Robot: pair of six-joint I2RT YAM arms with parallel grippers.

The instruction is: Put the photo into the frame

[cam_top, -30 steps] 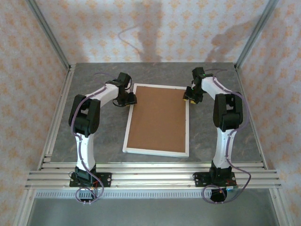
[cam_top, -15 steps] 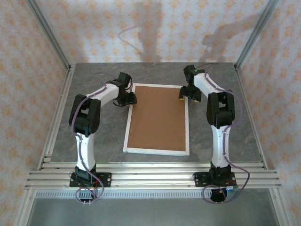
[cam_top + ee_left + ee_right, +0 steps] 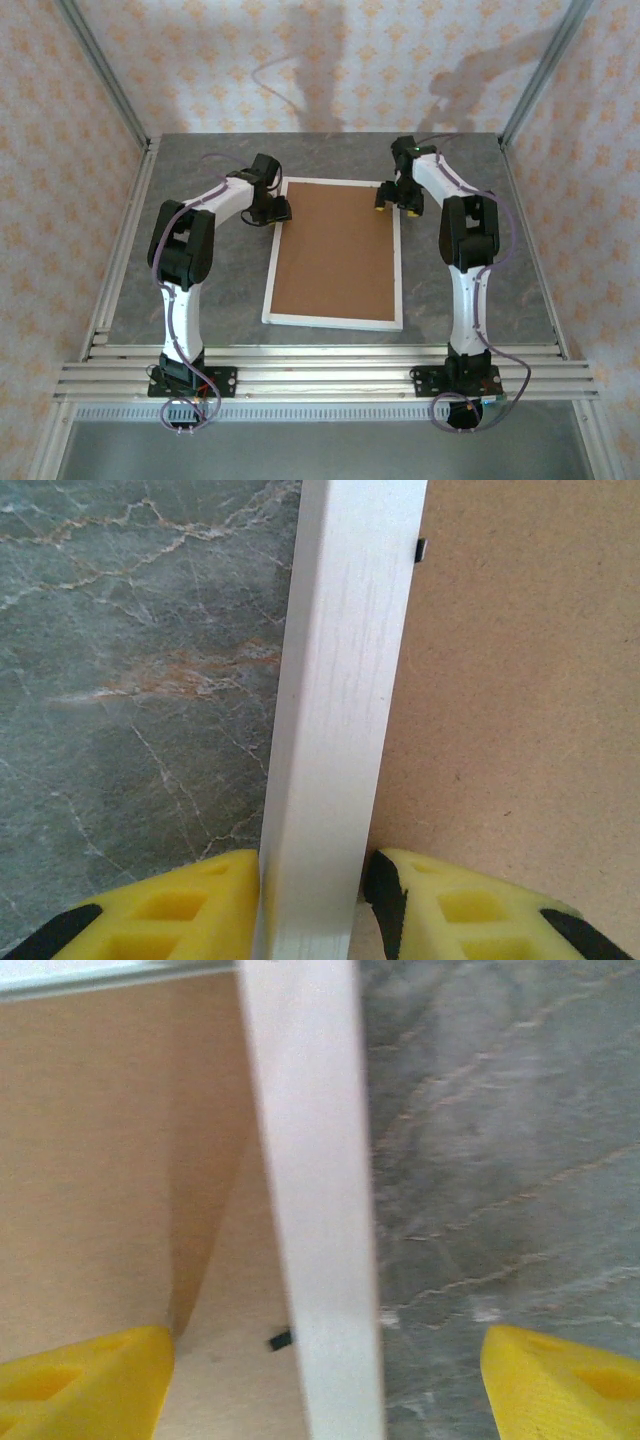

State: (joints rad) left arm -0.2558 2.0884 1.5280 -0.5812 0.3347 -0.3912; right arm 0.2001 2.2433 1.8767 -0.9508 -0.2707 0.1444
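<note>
The frame [image 3: 333, 323] lies face down on the tabletop [image 3: 235, 290], brown backing board [image 3: 335, 250] up; the left gripper [image 3: 315, 880] has its jaws clamped on the left rail, I think to steady it; the right gripper [image 3: 325, 1370] has its jaws wide astride the right rail, holding nothing.

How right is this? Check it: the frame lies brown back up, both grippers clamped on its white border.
Not both: the right gripper straddles the frame border, jaws open, per the right wrist view. The left gripper is clamped; brown back up.
</note>
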